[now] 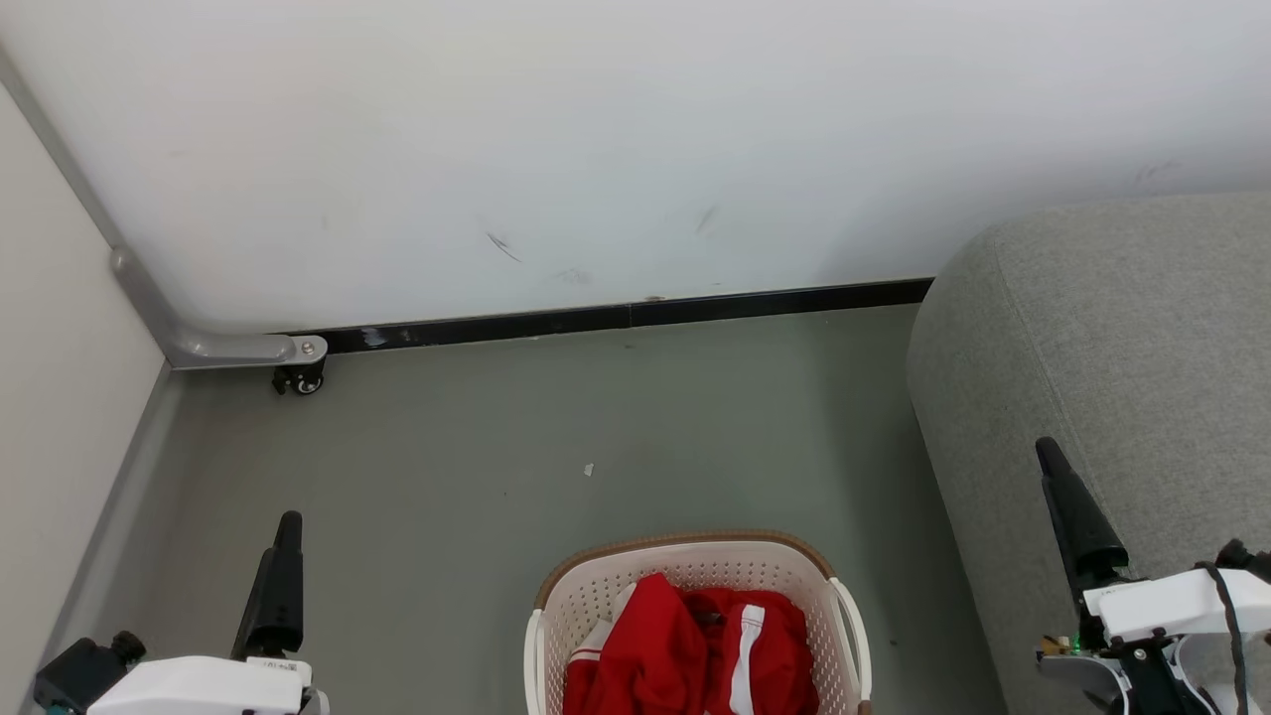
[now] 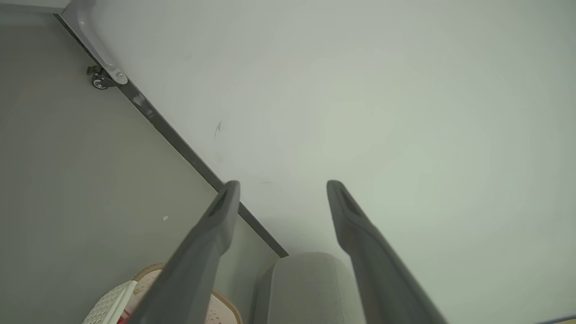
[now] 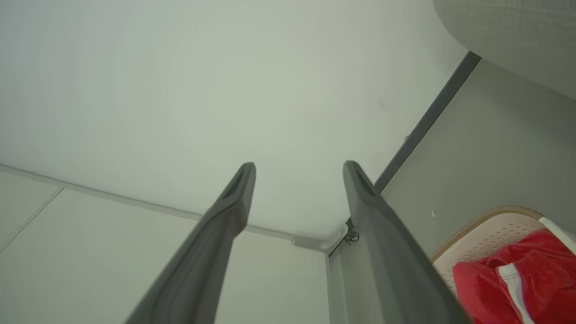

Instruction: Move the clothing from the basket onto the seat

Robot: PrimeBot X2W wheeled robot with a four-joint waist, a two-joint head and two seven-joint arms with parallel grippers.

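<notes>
The cream-white basket [image 1: 685, 542] with a brown rim stands on the floor at the bottom centre of the head view. Red clothing [image 1: 685, 645] with white stripes lies bunched inside it. The grey seat [image 1: 1122, 328] rises at the right, close beside the basket. My left gripper [image 1: 286, 526] hangs left of the basket, above the floor, and its fingers stand apart and empty in the left wrist view [image 2: 283, 184]. My right gripper [image 1: 1051, 452] is in front of the seat's side, open and empty [image 3: 299, 165]. The right wrist view catches the basket [image 3: 486, 234] and clothing [image 3: 517, 279] at its lower right.
A white wall [image 1: 635, 149] with a black baseboard [image 1: 616, 318] closes the back. A pale panel on a grey metal leg with a caster wheel [image 1: 298, 378] lines the left side. A small white scrap [image 1: 589, 470] lies on the grey floor [image 1: 556, 417] beyond the basket.
</notes>
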